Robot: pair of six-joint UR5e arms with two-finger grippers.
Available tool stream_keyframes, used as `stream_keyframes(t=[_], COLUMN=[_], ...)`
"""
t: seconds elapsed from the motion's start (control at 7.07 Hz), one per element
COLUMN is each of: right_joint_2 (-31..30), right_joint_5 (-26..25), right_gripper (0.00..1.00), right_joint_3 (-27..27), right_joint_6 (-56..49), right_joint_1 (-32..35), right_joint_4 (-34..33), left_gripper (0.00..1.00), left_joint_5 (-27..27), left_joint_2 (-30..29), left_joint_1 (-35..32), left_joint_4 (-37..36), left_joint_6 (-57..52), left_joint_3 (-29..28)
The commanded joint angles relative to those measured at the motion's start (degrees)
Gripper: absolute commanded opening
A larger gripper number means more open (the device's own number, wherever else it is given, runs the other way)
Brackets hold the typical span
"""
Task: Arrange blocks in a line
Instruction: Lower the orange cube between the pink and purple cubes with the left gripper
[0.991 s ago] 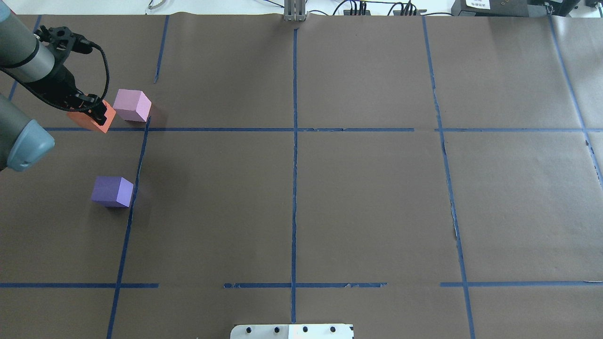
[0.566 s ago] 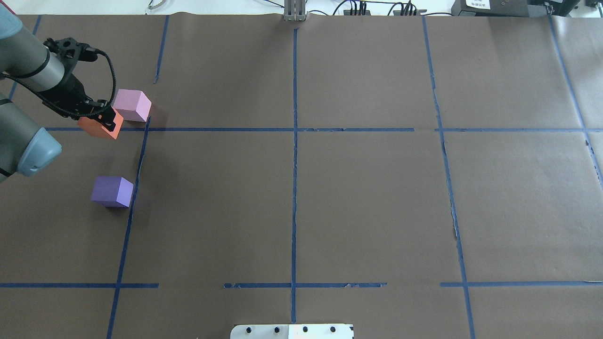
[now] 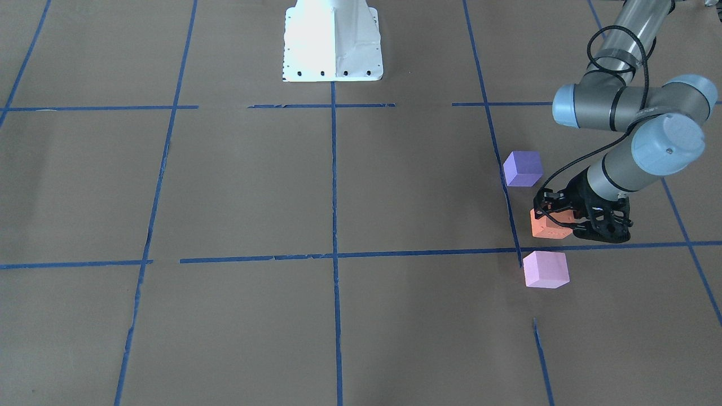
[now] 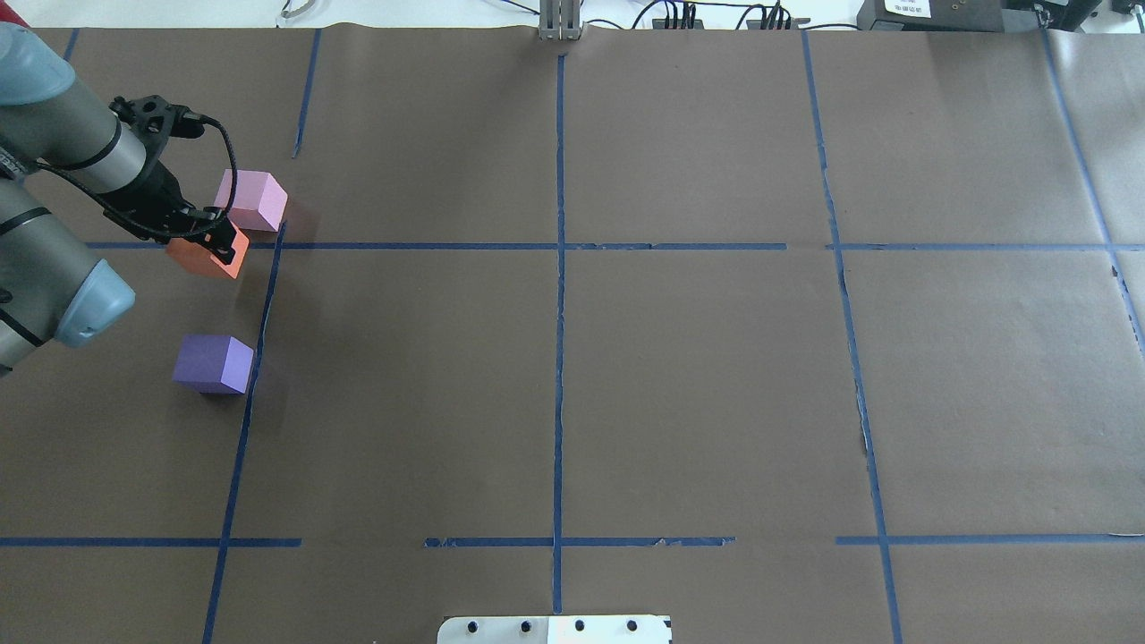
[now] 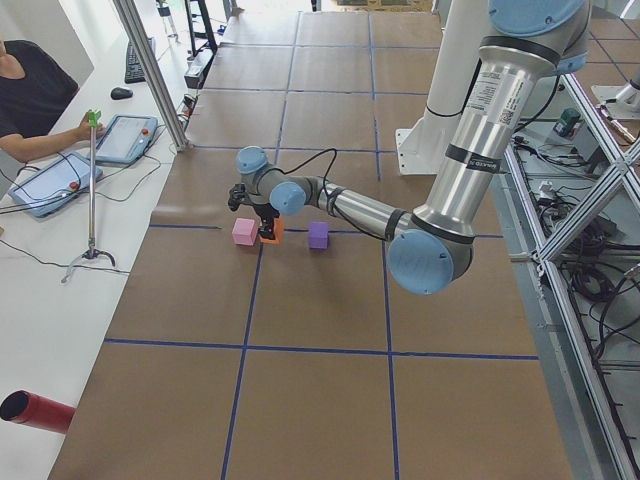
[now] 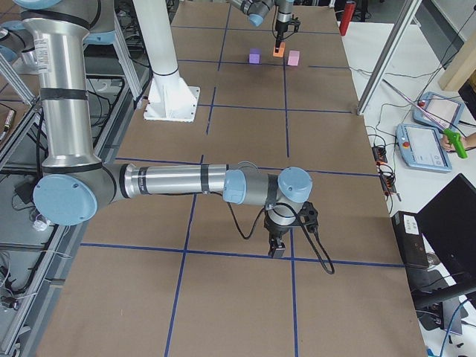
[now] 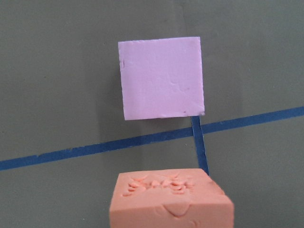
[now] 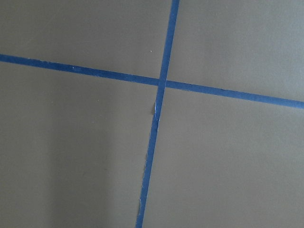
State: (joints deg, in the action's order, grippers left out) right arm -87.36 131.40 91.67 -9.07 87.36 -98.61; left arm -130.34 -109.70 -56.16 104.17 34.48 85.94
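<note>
— On the left of the table [image 4: 626, 376], what is the left gripper [image 4: 215, 240] doing?
— It is clamped around the orange block [image 4: 197, 259], between the pink block [image 4: 250, 199] and the purple block [image 4: 213, 362], nearer the pink.
— And the right gripper [image 6: 277, 249]?
— Well apart from them; I cannot tell whether it's open.

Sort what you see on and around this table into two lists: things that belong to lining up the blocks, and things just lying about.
Belongs to the job:
orange block, held in the left gripper
pink block
purple block

Just lying about:
blue tape lines
white base plate
red tube
tablet
</note>
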Motion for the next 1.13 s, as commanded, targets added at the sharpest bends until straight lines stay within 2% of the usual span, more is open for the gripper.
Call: stream_keyframes(t=[0.0, 0.99], right_joint_2=[0.0, 0.0], right_joint_5=[0.0, 0.0], right_gripper=[1.0, 1.0], right_joint_3=[0.0, 0.0], right_joint_6=[0.0, -0.1], right_joint_1=[0.0, 0.0], right_joint_4=[0.0, 0.0], left_gripper=[0.0, 0.0], left_joint_5=[0.0, -1.3], left_joint_2=[-0.2, -0.4], left_joint_1=[0.4, 1.8], left_joint_4=[1.1, 2.0], left_joint_6=[2.5, 3.9], left_joint_3=[-0.8, -2.4])
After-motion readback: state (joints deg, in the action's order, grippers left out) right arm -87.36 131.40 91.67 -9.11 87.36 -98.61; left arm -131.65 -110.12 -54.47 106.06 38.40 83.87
